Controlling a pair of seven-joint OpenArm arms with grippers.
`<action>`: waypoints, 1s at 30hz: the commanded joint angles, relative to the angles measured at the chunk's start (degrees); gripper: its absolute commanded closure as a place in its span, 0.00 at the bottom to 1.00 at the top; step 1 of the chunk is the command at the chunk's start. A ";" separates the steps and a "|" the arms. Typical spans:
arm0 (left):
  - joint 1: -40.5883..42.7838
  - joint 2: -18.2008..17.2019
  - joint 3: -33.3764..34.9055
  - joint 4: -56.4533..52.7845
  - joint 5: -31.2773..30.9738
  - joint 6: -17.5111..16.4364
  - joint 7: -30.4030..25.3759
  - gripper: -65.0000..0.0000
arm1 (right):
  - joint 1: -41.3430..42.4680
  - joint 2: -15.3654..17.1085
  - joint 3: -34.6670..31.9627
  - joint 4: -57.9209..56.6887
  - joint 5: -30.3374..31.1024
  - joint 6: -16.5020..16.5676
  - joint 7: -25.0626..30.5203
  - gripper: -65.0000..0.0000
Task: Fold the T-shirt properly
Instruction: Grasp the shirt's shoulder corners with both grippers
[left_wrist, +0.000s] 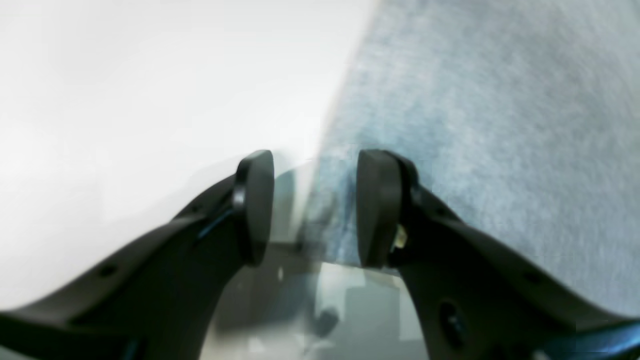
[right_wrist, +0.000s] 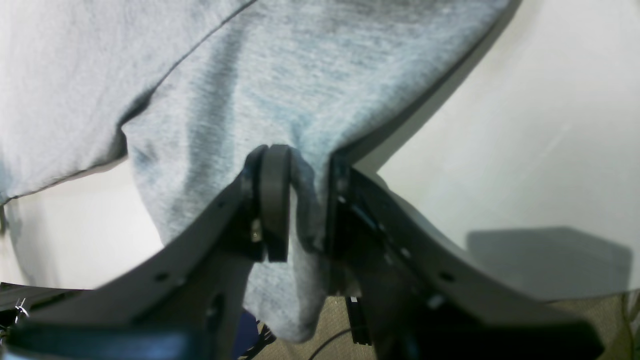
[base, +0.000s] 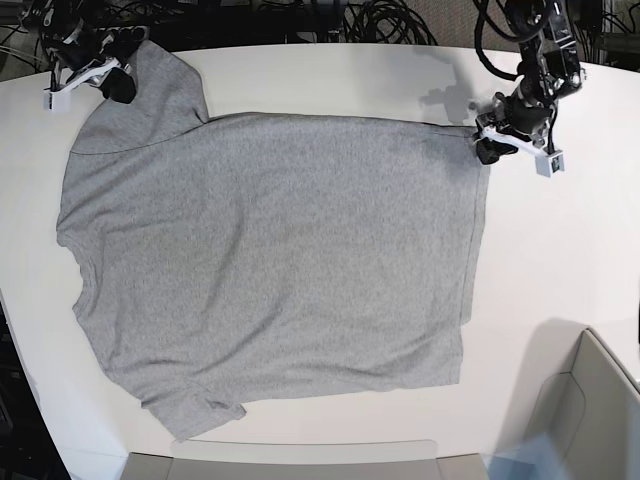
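The heather-grey T-shirt (base: 270, 260) lies spread flat on the white table (base: 560, 260), plain side up, sleeves to the left and hem to the right. My left gripper (base: 492, 150) hovers at the hem's far right corner. In the left wrist view it (left_wrist: 315, 210) is open, its jaws wide apart astride the shirt's edge (left_wrist: 500, 100). My right gripper (base: 118, 85) is at the far left sleeve. In the right wrist view it (right_wrist: 306, 200) is still part open around a bunched fold of the T-shirt (right_wrist: 300, 75), which hangs down between the fingers.
Black cables (base: 350, 20) run behind the table's far edge. A grey bin (base: 590, 400) stands at the front right corner. A grey panel (base: 300, 460) lines the front edge. The table's rounded left edge (base: 20, 340) passes close to the near sleeve.
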 joint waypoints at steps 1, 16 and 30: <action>0.27 -0.10 0.04 -0.13 0.26 -0.76 3.85 0.57 | -0.67 0.65 0.21 0.02 -2.69 -0.59 -2.06 0.82; 0.01 -0.46 2.77 -2.33 -2.90 -4.71 5.34 1.00 | -0.14 0.91 -5.68 5.38 -9.63 -0.59 -1.97 1.00; 6.52 -3.18 -5.85 -1.89 -3.43 -4.80 4.73 1.00 | -8.67 3.55 -1.10 15.41 -6.47 -0.59 -2.23 1.00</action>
